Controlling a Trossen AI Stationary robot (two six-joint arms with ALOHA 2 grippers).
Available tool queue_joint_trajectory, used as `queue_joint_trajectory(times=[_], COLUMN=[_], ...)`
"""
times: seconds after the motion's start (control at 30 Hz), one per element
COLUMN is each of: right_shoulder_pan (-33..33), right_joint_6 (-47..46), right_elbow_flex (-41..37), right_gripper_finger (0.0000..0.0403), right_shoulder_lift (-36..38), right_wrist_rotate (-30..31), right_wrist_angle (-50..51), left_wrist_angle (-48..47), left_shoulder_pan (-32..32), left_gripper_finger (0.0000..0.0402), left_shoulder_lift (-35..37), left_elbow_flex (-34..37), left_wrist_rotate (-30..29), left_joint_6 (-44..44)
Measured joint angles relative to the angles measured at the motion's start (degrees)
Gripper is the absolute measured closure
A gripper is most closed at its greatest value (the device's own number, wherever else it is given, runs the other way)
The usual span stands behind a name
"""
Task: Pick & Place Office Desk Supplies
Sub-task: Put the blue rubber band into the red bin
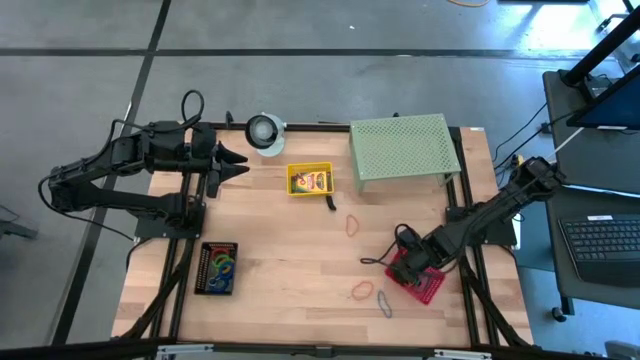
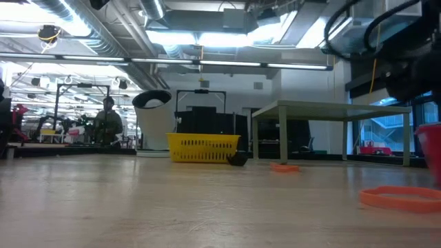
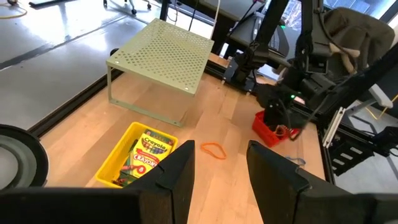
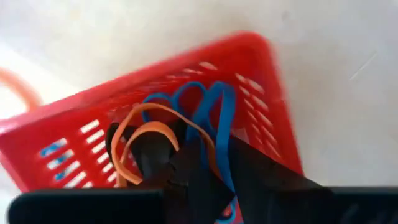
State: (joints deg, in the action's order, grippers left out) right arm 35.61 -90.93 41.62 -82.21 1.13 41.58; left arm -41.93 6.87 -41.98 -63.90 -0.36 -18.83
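My right gripper [image 1: 405, 262] points down into the red basket [image 4: 261, 81] at the table's near right, shut on an orange rubber band [image 4: 149, 127]. A blue band [image 4: 214, 106] lies in the basket. Loose on the wood are two orange bands [image 1: 353, 225] [image 1: 361, 291], a grey-blue band [image 1: 384, 303] and a black clip [image 1: 330, 203]. A crayon box [image 3: 148, 155] lies in the yellow basket [image 1: 309, 180]. My left gripper [image 3: 221, 168] hangs open at the far left, above the table. My right gripper comes from above, pointing down into the red basket. The orange band's loop [image 4: 205, 146] crosses its dark fingers [image 4: 152, 158] and hangs slack about them. The fingers hide where they close on it. I cannot tell whether the band's lower part rests on the basket floor.
A pale green perforated stand [image 1: 400, 150] fills the far right. A white lamp-like thing with a black rim sits at the far edge. A black tray [image 1: 217, 268] with coloured bands lies near left. Bare wood spreads across the table's middle.
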Motion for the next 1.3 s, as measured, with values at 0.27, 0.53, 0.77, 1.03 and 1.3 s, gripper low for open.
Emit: queue_joint_trajectory(times=[0.27,0.53,0.77,1.03,1.3], right_shoulder_pan=[-5.4,-6.6,-5.0,-4.6,-1.7], right_joint_6=[6.5,9.1,6.9,2.6,1.5], right_elbow_flex=[-1.0,1.8,2.0,2.1,10.6], right_gripper_finger=[0.0321,0.0321,0.0321,0.0282,0.0250], right_shoulder_lift=[0.4,3.5,5.3,8.3,7.3], right_wrist_rotate=[1.1,-1.0,-5.0,-4.9,-0.7], right_wrist_angle=[0.0,0.4,0.9,0.6,0.4], left_wrist_angle=[0.2,0.2,0.2,0.2,0.1], left_shoulder_pan=[0.0,0.0,0.0,0.0,0.0], left_gripper_finger=[0.0261,0.0261,0.0261,0.0261,0.0261], left_shoulder_lift=[0.0,0.0,0.0,0.0,0.0], left_elbow_flex=[0.0,0.0,0.0,0.0,0.0], left_wrist_rotate=[-0.1,-0.1,-0.1,-0.1,-0.1], left_joint_6=[0.0,0.0,0.0,0.0,0.0])
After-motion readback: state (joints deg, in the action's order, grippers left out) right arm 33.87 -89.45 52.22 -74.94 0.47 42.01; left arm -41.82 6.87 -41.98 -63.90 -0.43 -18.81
